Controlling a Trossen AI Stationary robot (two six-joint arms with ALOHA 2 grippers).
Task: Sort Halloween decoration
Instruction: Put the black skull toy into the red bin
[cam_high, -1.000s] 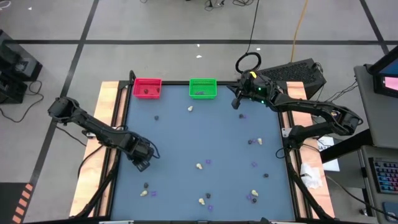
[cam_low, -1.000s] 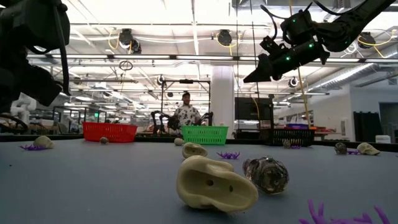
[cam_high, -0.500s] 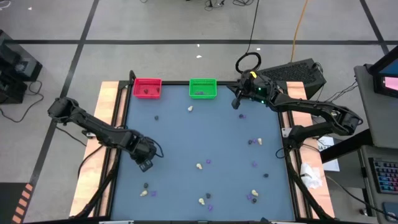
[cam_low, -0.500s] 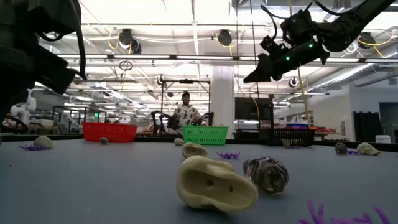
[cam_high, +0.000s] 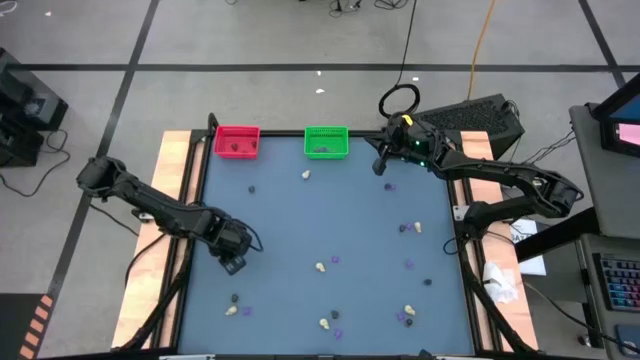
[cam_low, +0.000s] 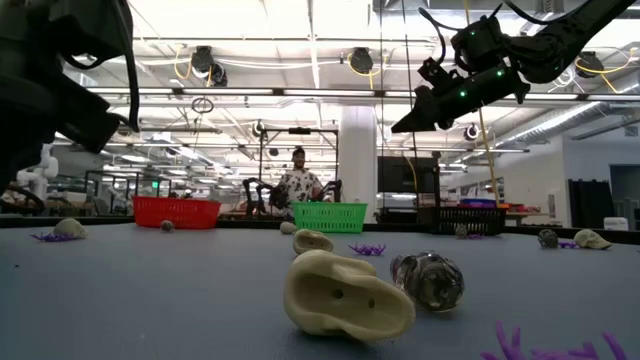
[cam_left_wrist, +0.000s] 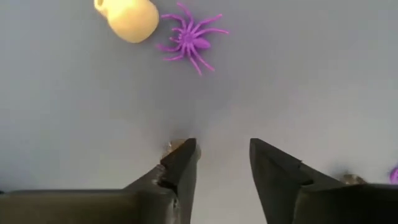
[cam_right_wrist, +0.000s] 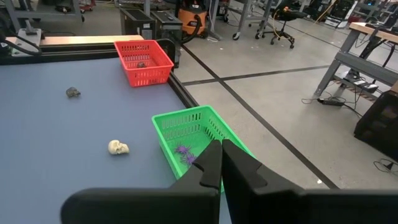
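Small Halloween decorations lie scattered on the blue table top: cream skulls (cam_high: 306, 174), dark lumps (cam_high: 252, 187) and purple spiders (cam_high: 389, 186). My left gripper (cam_high: 232, 263) hangs near the table's left edge, pointing down. It is open (cam_left_wrist: 222, 146) with bare table between its fingers. Beyond it lie a cream skull (cam_left_wrist: 127, 18) and a purple spider (cam_left_wrist: 189, 37). A brownish bit (cam_left_wrist: 171, 146) peeks out behind one fingertip. My right gripper (cam_high: 381, 168) is shut (cam_right_wrist: 221, 163) and held high by the green bin (cam_high: 326, 141).
A red bin (cam_high: 237, 141) and the green bin stand side by side at the far edge, and a black bin (cam_low: 470, 218) shows farther right in the low view. More trinkets lie along the near edge (cam_high: 325, 322) and on the right (cam_high: 410, 227). A person (cam_low: 298, 185) stands beyond the table.
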